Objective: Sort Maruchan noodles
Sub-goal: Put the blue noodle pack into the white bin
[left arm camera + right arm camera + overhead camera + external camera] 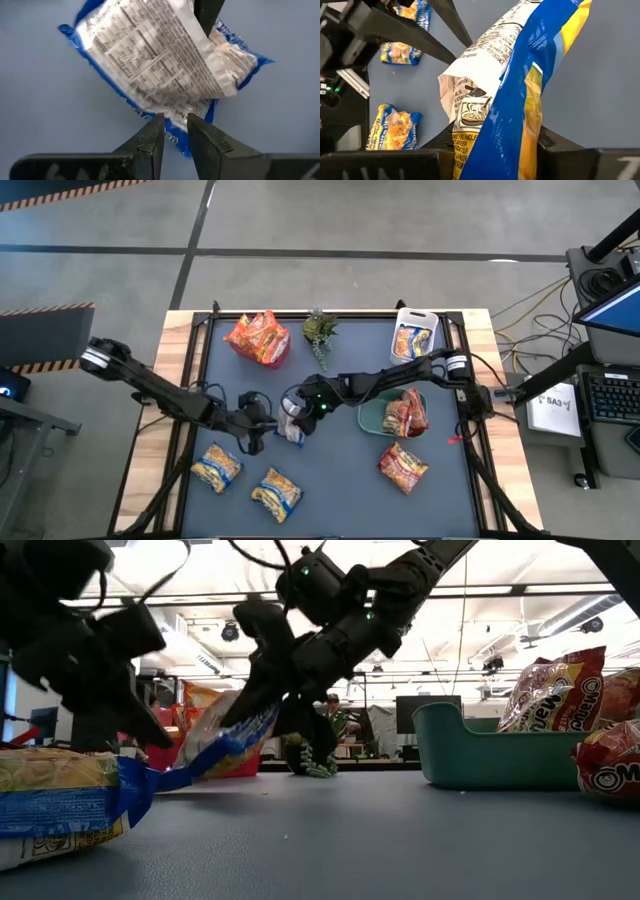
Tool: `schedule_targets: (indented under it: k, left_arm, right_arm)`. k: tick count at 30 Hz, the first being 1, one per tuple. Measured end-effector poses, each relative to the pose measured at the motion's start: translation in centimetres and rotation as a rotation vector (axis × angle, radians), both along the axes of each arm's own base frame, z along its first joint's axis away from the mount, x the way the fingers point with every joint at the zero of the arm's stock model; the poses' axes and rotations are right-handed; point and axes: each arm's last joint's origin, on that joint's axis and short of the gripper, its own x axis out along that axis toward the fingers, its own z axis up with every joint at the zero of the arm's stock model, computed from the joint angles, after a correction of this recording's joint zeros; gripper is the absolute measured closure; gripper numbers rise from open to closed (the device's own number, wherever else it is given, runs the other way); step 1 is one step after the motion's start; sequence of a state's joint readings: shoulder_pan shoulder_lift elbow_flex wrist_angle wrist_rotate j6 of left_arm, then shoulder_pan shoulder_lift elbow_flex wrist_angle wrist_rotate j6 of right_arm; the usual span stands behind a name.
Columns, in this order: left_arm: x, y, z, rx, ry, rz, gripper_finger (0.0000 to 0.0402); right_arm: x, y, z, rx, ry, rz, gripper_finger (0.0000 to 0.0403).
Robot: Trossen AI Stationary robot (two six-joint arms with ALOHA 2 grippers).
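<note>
Only the right pincer (293, 423) is clamped on one yellow-and-blue noodle packet (290, 427) mid-bench (340, 480). This looks like a handover; the left side has already let go.

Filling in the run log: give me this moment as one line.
right gripper: shut on yellow-and-blue crinkly plastic noodle packet | left gripper: part open, empty | packet: mid-table, tilted | stage: handover

The dark blue-grey table top (340, 500) carries two yellow-and-blue packets (216, 467) near the left gripper (262, 423), a green tub (372, 418) beside the right gripper (292, 426), red packets (258, 337), a small plant (319, 332), and perhaps a white tray (414, 333).
</note>
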State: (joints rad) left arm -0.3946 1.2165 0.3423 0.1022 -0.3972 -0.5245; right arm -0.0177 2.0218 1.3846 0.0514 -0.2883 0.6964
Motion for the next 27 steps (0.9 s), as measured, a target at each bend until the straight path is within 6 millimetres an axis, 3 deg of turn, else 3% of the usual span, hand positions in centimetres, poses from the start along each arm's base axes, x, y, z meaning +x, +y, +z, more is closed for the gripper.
schedule_targets:
  k: [11, 18, 22, 27]
  left_arm:
    - [-1.0, 0.6, 6.8, 0.162, -0.291, -0.096, 0.0333]
    - [-0.9, 0.7, 11.1, 0.334, -0.414, -0.145, 0.0333]
    - [-0.8, 0.8, 12.4, 0.394, -0.422, -0.142, 0.0333]
    - [-0.7, 0.9, 13.1, 0.460, -0.413, -0.117, 0.0333]
  right_arm:
    - [-2.6, -0.7, 5.3, -0.256, 0.035, -0.066, 0.0303]
    - [-7.1, -2.2, 9.9, -0.526, 0.198, -0.240, 0.0303]
    - [-10.1, -3.6, 12.3, -0.656, 0.300, -0.359, 0.0303]
    - [-13.4, -5.7, 13.8, -0.792, 0.466, -0.501, 0.0303]
